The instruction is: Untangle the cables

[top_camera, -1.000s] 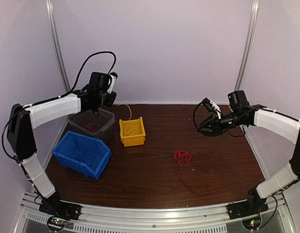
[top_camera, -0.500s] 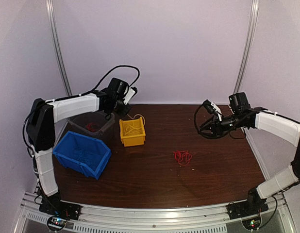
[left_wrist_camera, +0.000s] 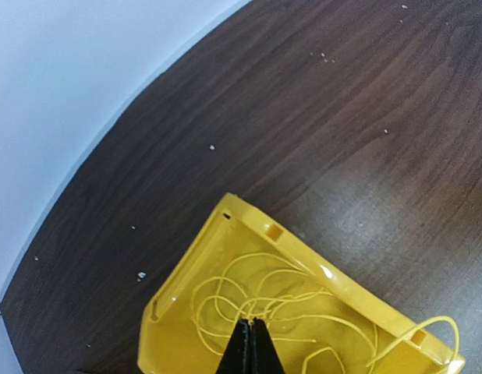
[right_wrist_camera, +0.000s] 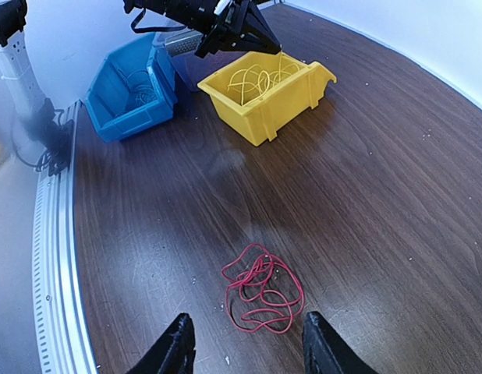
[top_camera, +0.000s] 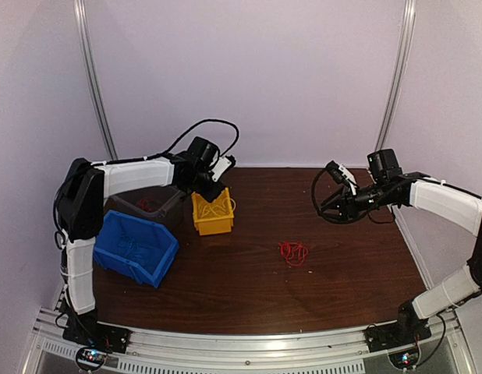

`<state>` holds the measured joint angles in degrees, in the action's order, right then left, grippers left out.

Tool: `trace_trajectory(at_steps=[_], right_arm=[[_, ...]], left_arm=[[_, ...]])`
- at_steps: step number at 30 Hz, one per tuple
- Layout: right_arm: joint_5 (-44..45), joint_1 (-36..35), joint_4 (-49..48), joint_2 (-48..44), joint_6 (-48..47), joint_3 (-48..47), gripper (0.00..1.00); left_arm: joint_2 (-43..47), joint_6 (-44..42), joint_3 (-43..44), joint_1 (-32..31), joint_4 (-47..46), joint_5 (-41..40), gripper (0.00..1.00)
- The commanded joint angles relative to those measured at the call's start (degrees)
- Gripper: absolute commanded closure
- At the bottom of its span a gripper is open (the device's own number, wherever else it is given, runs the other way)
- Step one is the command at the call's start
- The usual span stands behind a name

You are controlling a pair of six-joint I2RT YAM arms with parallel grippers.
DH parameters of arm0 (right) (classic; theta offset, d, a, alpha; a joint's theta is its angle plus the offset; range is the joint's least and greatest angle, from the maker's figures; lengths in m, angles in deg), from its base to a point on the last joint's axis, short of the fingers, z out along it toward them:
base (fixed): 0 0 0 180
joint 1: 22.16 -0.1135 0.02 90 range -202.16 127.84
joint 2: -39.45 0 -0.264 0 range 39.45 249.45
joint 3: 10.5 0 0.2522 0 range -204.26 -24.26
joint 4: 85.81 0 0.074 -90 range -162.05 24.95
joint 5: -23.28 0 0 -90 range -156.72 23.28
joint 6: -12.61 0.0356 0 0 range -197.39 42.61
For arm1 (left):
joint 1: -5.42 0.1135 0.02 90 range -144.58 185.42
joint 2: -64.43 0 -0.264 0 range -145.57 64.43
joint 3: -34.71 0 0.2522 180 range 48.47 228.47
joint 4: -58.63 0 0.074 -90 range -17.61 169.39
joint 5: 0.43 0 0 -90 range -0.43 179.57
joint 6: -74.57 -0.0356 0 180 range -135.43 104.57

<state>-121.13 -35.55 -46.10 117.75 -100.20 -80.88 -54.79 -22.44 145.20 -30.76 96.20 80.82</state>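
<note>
1. From the top external view, the left gripper [top_camera: 215, 191] hangs over the yellow bin [top_camera: 212, 222] left of the middle of the table [top_camera: 249, 296]. Its fingers point down into the bin, and from here it cannot be told how they stand.
2. The yellow cables [top_camera: 215, 208] lie coiled inside that bin. The red cable [top_camera: 293, 252] lies in a loose heap on bare wood near the middle of the table, well apart from all the bins.
3. A blue bin [top_camera: 136, 248] sits at the left edge, and a dark bin [top_camera: 169, 209] stands behind it with a bit of red showing inside.
4. The right gripper [top_camera: 328, 206] hovers above the far right of the table, jaws parted and nothing between them.
5. In the left wrist view, the left gripper [left_wrist_camera: 250, 347] has its fingers pressed tight together, tips just above the yellow cables [left_wrist_camera: 264, 300] in the yellow bin [left_wrist_camera: 186, 280]. It cannot be told whether a strand is pinched. One strand loops out over the bin's rim.
6. In the right wrist view, the right gripper [right_wrist_camera: 245, 351] is about half open and empty, and the red cable [right_wrist_camera: 260, 290] lies on the table [right_wrist_camera: 381, 195] just ahead of its fingertips [right_wrist_camera: 178, 347].
7. Farther off, the left gripper [right_wrist_camera: 260, 37] hovers just over the yellow bin [right_wrist_camera: 264, 109], and the blue bin [right_wrist_camera: 120, 109] stands beside it.
</note>
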Motion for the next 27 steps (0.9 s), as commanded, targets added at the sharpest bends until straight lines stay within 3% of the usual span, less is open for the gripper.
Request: trace_trajectory(at_steps=[1, 10, 14, 16, 21, 27], right_arm=[[-1.08, 0.22, -0.09, -0.27, -0.97, 0.81, 0.51], [-0.75, 0.20, 1.32, 0.89, -2.45, 0.72, 0.51], [-0.22, 0.20, 2.01, 0.97, -3.06, 0.72, 0.51], [0.32, 0.18, 2.54, 0.97, -3.55, 0.60, 0.51], [4.35, 0.20, 7.45, 1.04, -8.27, -1.35, 0.51], [10.22, 0.03, 13.30, 2.23, -15.88, -0.21, 0.51]], left_arm=[[-0.76, 3.19, -2.67, -0.55, 0.27, 2.91, 1.00], [-1.48, 5.20, -4.62, -0.82, 0.37, -0.67, 1.00], [-0.30, 5.52, -2.84, -0.82, 1.15, -2.04, 0.73], [1.27, 5.59, -2.16, -0.89, 1.15, -1.75, 0.66], [7.22, 5.95, 0.00, -1.81, 1.06, -3.11, 0.56], [16.24, 6.13, -1.59, -4.51, -1.03, -4.23, 0.52]])
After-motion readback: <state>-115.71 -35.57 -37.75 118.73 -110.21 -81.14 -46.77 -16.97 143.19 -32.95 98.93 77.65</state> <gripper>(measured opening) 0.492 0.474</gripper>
